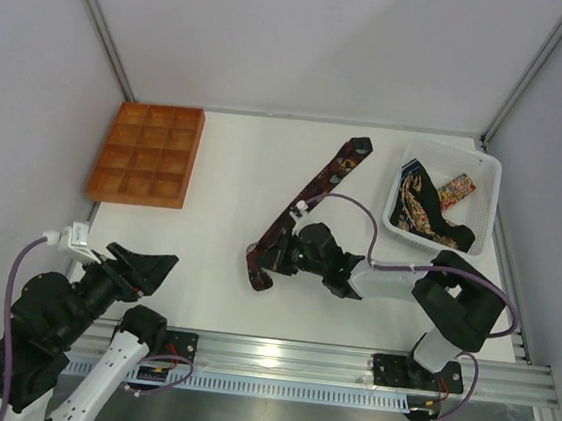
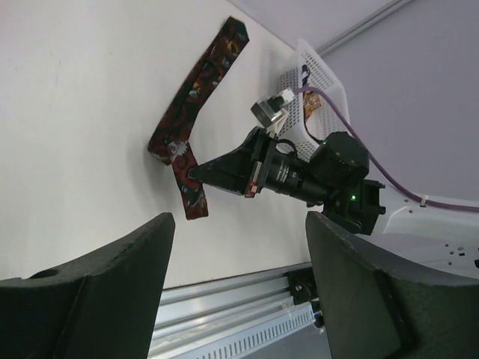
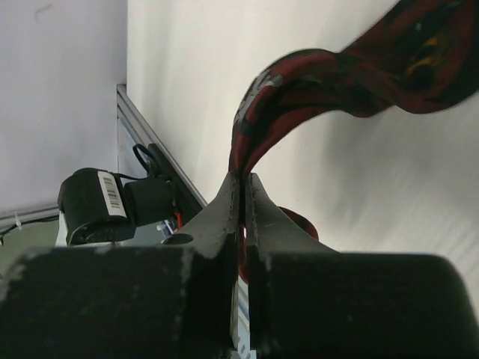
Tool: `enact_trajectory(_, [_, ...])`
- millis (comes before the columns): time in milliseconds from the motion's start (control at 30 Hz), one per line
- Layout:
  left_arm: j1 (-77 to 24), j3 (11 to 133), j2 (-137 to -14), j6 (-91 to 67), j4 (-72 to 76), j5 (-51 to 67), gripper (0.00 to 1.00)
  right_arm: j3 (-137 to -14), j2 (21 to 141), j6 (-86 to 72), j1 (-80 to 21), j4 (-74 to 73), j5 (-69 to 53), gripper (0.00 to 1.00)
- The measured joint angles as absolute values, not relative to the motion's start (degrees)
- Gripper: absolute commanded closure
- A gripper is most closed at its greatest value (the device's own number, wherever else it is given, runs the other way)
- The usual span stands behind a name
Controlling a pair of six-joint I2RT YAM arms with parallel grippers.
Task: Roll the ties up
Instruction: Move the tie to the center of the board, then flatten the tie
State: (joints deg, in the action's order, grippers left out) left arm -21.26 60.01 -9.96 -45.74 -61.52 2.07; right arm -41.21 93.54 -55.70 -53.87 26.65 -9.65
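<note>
A maroon patterned tie (image 1: 319,182) lies diagonally across the middle of the table, its near end folded back into a short flap (image 1: 257,271). My right gripper (image 1: 264,254) is shut on the tie at that fold. The right wrist view has the fabric (image 3: 389,67) rising out of the pinched jaws of the right gripper (image 3: 243,176). From the left wrist I see the same tie (image 2: 198,82) and the right gripper (image 2: 198,172) on it. The left gripper (image 1: 149,269) hangs open near the table's front left, away from the tie, with nothing between its fingers (image 2: 127,262).
A white basket (image 1: 490,182) at the back right holds more ties (image 1: 417,207). An orange compartment tray (image 1: 146,153) sits at the back left. An aluminium rail (image 1: 296,355) runs along the near edge, and walls enclose the table.
</note>
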Motion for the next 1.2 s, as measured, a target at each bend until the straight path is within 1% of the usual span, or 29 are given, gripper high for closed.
enact_trajectory(33, [-21.26, 59.42, -10.09, -46.15, -61.95, 2.24, 0.23, -41.21, 93.80, -55.64, -54.59, 27.49, -9.19, 0.98])
enact_trajectory(100, [-21.26, 57.89, -10.35, -47.20, -62.57, 2.46, 0.23, -41.67, 94.41, -55.31, -55.37, 28.05, -8.49, 0.87])
enact_trajectory(133, [-21.26, 57.14, -10.50, -47.72, -62.94, 2.70, 0.23, -42.13, 94.89, -54.96, -55.68, 27.64, -8.38, 0.71])
enact_trajectory(200, [-21.26, 55.72, -10.59, -48.75, -63.40, 3.03, 0.23, -44.71, 96.73, -53.30, -56.27, 24.56, -8.51, 0.61])
enact_trajectory(233, [-21.26, 55.22, -10.63, -49.23, -63.75, 3.07, 0.23, -46.19, 97.76, -52.31, -56.62, 22.61, -8.97, 0.51])
enact_trajectory(300, [-21.26, 54.92, -10.83, -49.84, -64.16, 3.11, 0.23, -48.53, 99.04, -50.19, -57.36, 18.70, -10.39, 0.43])
enact_trajectory(333, [-21.26, 54.92, -10.94, -50.09, -64.20, 3.09, 0.23, -48.90, 99.11, -48.95, -57.71, 16.99, -11.05, 0.32])
enact_trajectory(433, [-21.26, 54.92, -11.51, -50.26, -64.31, 2.87, 0.22, -48.75, 97.97, -45.39, -58.28, 11.16, -11.99, 0.29])
enact_trajectory(600, [-21.26, 54.92, -14.15, -50.89, -64.38, 2.02, 0.22, -47.66, 89.23, -39.48, -56.93, 0.30, -10.59, 0.27])
enact_trajectory(700, [-21.26, 54.48, -15.57, -51.09, -63.86, 1.91, 0.22, -47.70, 82.13, -36.12, -52.53, -3.29, -10.35, 0.27])
enact_trajectory(767, [-21.26, 53.58, -16.45, -51.13, -63.00, 2.31, 0.23, -47.79, 78.94, -34.68, -49.12, -4.12, -10.39, 0.29])
enact_trajectory(833, [-21.26, 51.75, -17.78, -51.13, -61.56, 3.92, 0.25, -48.23, 77.23, -33.56, -44.18, -4.64, -10.61, 0.35])
enact_trajectory(867, [-21.26, 50.70, -18.41, -51.18, -60.73, 4.95, 0.27, -48.49, 77.14, -33.30, -42.02, -4.69, -10.59, 0.36])
enact_trajectory(900, [-21.26, 49.21, -19.46, -51.33, -59.81, 6.28, 0.27, -48.60, 77.32, -33.30, -40.03, -4.47, -10.66, 0.38])
enact_trajectory(1000, [-21.28, 43.94, -22.50, -52.60, -57.06, 10.26, 0.28, -48.62, 79.20, -33.41, -33.71, -2.07, -11.20, 0.50])
enact_trajectory(1033, [-21.28, 42.44, -23.09, -53.10, -56.60, 10.81, 0.30, -49.06, 80.88, -33.36, -32.34, -1.04, -11.22, 0.59])
enact_trajectory(1067, [-21.28, 41.45, -23.31, -53.49, -56.36, 10.98, 0.30, -50.17, 83.09, -33.15, -31.70, -0.10, -11.44, 0.64])
enact_trajectory(1133, [-21.28, 39.94, -23.09, -54.19, -56.07, 10.92, 0.31, -54.48, 89.27, -33.04, -31.48, 0.86, -12.49, 0.67])
enact_trajectory(1200, [-21.32, 38.79, -22.87, -54.94, -54.81, 11.35, 0.32, -60.71, 96.73, -32.93, -31.62, 2.04, -13.80, 0.67])
